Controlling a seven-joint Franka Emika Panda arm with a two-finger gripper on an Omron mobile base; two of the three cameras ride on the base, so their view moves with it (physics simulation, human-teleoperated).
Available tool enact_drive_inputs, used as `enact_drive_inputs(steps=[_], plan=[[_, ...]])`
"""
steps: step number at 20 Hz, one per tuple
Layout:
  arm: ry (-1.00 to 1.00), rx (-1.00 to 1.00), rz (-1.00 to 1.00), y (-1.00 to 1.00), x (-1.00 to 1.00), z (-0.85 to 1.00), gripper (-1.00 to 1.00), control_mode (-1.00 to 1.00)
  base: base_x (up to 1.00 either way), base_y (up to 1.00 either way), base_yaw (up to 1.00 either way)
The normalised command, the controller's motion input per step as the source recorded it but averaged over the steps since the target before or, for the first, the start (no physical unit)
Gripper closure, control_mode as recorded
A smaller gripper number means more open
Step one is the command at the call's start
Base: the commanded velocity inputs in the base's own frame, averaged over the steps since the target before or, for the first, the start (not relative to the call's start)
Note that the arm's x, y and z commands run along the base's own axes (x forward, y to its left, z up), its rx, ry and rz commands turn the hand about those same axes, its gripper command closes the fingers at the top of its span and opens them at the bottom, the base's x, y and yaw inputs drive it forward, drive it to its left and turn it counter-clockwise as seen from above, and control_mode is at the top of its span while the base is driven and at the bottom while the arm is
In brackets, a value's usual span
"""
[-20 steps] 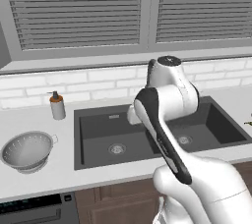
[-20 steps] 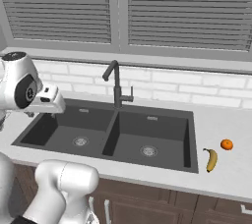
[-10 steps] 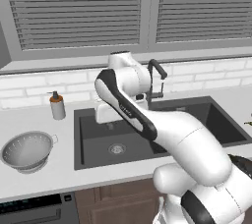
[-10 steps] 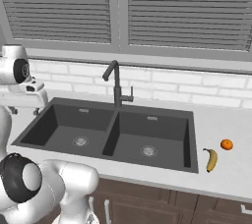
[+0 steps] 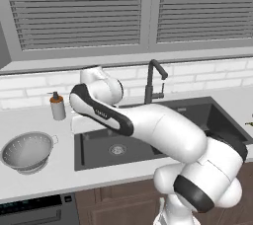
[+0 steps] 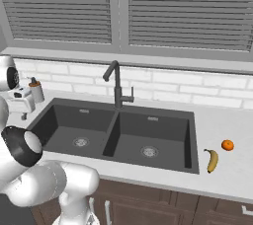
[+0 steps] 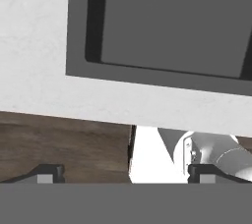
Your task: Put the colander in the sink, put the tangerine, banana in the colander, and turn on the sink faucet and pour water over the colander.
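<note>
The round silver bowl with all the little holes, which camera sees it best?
The left base view shows it best: the round silver-grey metal colander sits whole and upright on the white counter, left of the dark grey double sink. The right base view and the hand view look at the sink and counter without giving any look at it.

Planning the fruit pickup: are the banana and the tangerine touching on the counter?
Apart. The right base view shows a strip of bare counter between the banana and the tangerine, which lies just beyond it, right of the sink.
</note>
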Motion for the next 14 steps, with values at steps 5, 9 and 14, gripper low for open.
enact_drive_inputs(steps=[5,9,14], plan=[[0.15,0.12,0.0,0.43,0.32,-0.12,-1.0,-1.0,0.0,0.0,0.0],[0.09,0.07,0.0,0.6,0.24,-0.26,-1.0,-1.0,0.0,0.0,0.0],[0.0,0.01,-0.02,0.68,0.24,-0.34,-1.0,-1.0,0.0,0.0,0.0]])
